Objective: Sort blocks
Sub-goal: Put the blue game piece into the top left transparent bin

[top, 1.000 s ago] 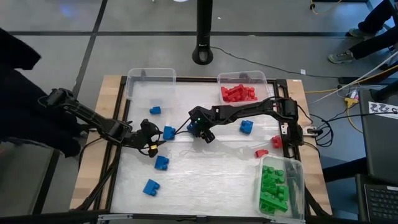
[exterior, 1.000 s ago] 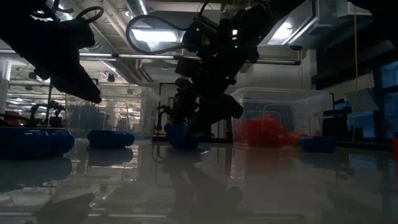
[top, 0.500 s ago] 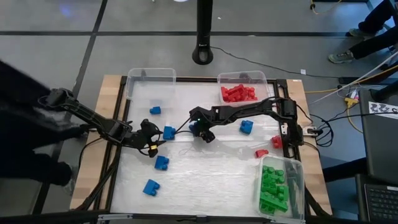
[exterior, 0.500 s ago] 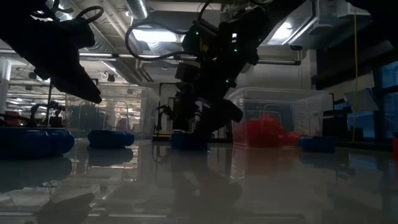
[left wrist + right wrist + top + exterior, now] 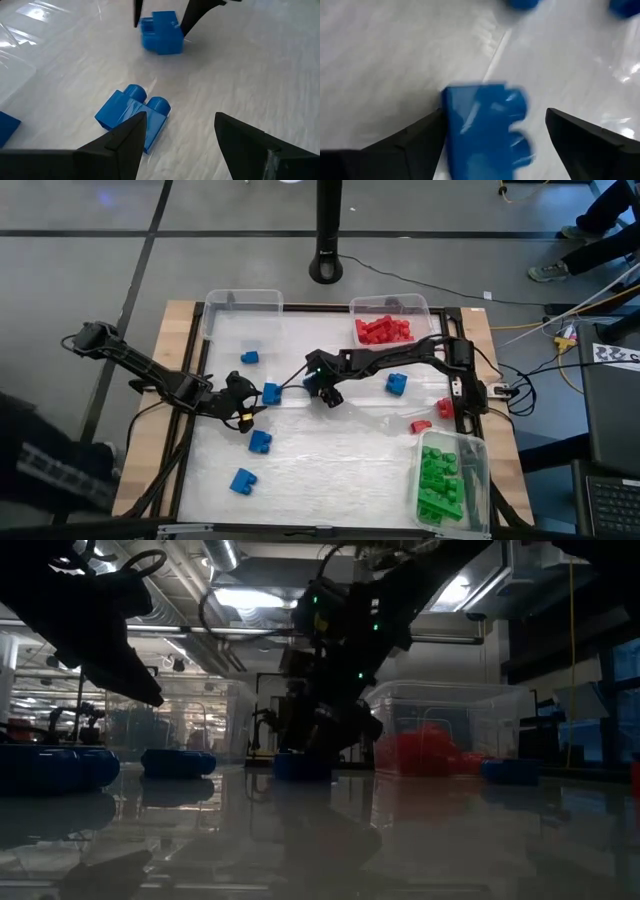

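Near the middle of the table (image 5: 330,470), a little in front of the bin of red blocks (image 5: 385,330), the right gripper (image 5: 327,390) stands low over a blue block (image 5: 482,127). Its fingers are spread, one on each side of the block, and in the right wrist view a gap shows on one side, so I judge the block is not pinched but lies on the table between them.

The left gripper (image 5: 243,402) waits on the far side of that block from the red bin, its fingers also spread and holding nothing, with another blue block (image 5: 132,115) just in front of it.

Risks, as I judge them: if the right fingers close off-centre, the block may turn or slide away on the glossy surface. The two grippers are near each other, so a wide move by either arm could bump the other or push the second blue block. Other blue blocks (image 5: 243,479) lie farther from the red bin.
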You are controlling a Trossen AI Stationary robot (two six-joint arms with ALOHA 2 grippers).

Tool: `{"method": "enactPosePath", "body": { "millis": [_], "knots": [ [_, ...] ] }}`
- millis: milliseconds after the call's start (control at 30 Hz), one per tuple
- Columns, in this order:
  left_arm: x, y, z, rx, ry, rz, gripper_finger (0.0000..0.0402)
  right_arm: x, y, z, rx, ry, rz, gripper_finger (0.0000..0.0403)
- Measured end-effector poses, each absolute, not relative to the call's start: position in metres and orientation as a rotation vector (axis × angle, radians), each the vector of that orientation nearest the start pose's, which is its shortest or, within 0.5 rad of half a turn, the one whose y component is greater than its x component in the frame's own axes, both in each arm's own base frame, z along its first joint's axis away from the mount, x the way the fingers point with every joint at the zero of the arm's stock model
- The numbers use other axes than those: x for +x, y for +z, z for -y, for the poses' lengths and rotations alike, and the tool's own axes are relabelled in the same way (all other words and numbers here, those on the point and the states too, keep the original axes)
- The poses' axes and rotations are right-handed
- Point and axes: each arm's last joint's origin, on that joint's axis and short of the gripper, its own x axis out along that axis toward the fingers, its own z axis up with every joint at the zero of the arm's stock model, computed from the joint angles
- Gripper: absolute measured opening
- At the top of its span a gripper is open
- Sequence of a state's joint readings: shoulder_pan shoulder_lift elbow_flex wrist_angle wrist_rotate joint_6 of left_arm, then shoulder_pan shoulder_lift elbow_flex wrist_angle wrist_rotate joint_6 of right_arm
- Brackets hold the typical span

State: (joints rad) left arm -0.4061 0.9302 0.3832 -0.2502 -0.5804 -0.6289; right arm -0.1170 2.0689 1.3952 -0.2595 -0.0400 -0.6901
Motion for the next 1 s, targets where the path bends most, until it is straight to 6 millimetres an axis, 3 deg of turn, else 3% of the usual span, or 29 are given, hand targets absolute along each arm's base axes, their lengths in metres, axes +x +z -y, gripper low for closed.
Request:
{"method": "enactPosePath", "body": {
  "millis": [167, 333, 667, 833, 1000],
  "knots": [
    [0.159, 0.173, 0.052, -0.226, 0.370, -0.618, 0.0224, 0.430, 0.137, 0.063, -0.427, 0.289, -0.918, 0.0335],
    [0.159, 0.173, 0.055, -0.231, 0.349, -0.621, 0.0224, 0.432, 0.131, 0.063, -0.414, 0.300, -0.911, 0.0332],
    [0.157, 0.173, 0.059, -0.205, 0.318, -0.626, 0.0224, 0.437, 0.134, 0.062, -0.450, 0.280, -0.855, 0.0234],
    [0.153, 0.185, 0.060, -0.176, 0.283, -0.624, 0.0224, 0.440, 0.147, 0.062, -0.454, 0.268, -0.855, 0.0204],
    [0.144, 0.202, 0.056, -0.159, 0.274, -0.619, 0.0224, 0.457, 0.193, 0.065, -0.480, 0.243, -0.771, 0.0175]
  ]
}}
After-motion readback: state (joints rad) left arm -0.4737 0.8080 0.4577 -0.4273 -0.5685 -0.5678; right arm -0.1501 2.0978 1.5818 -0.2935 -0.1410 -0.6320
